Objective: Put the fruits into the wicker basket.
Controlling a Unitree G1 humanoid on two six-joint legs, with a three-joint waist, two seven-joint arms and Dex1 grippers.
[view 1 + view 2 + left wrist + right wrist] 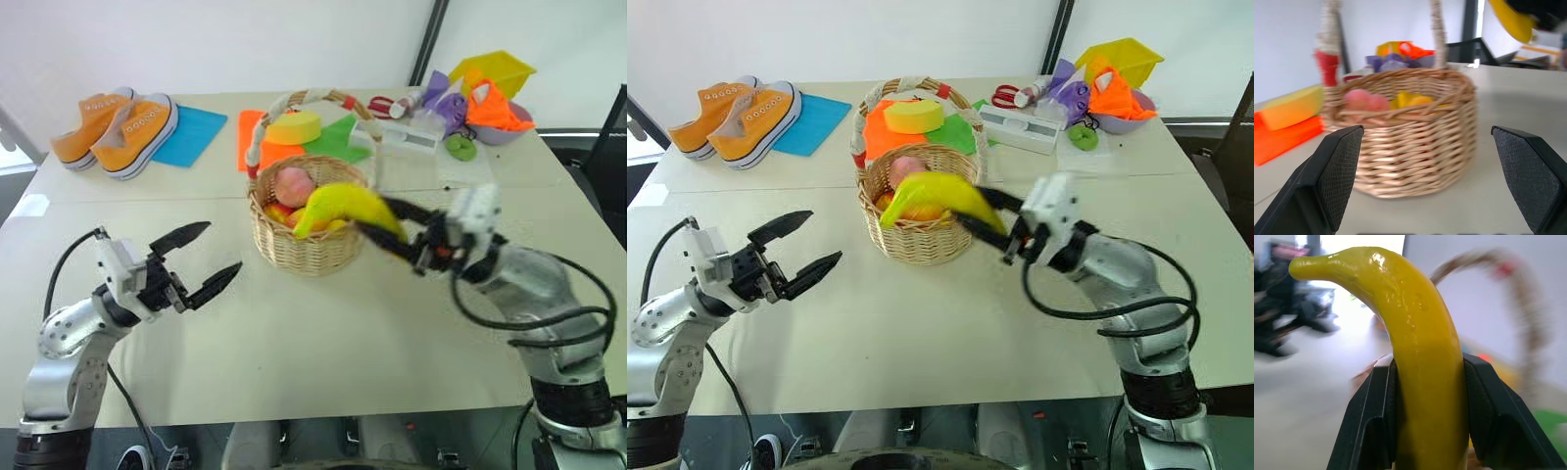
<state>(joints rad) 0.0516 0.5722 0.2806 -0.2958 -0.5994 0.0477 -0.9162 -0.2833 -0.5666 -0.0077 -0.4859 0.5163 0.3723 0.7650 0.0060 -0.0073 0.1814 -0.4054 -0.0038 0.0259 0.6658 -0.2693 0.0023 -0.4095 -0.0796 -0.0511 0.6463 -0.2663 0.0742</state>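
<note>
Your right hand (392,233) is clamped on the banana (348,208), both fingers pressed against its sides, and carries it in the air at the right rim of the basket (306,245), its free end reaching over the opening. The banana is not yet inside and not yet let go.

Your left hand (201,260) hangs above the table (323,323) to the left of the basket, fingers spread wide, holding nothing and well apart from the wicker.

Basket contents, as far as visible: a pink peach (294,186) toward the far side, and yellow and orange-red fruit beneath it and under the banana; how many pieces lie there you cannot tell from these views.

No other loose fruit can be made out on the table. The far side holds orange shoes (118,127), a blue cloth (191,135), a yellow sponge disc (294,127) and a purple bowl (509,129) of mixed items; what is in the bowl cannot be made out.

Judgement: the task is near its end. What is left is to bring the banana fully over the opening, lower it clear of the arched handle (304,101) and release.
</note>
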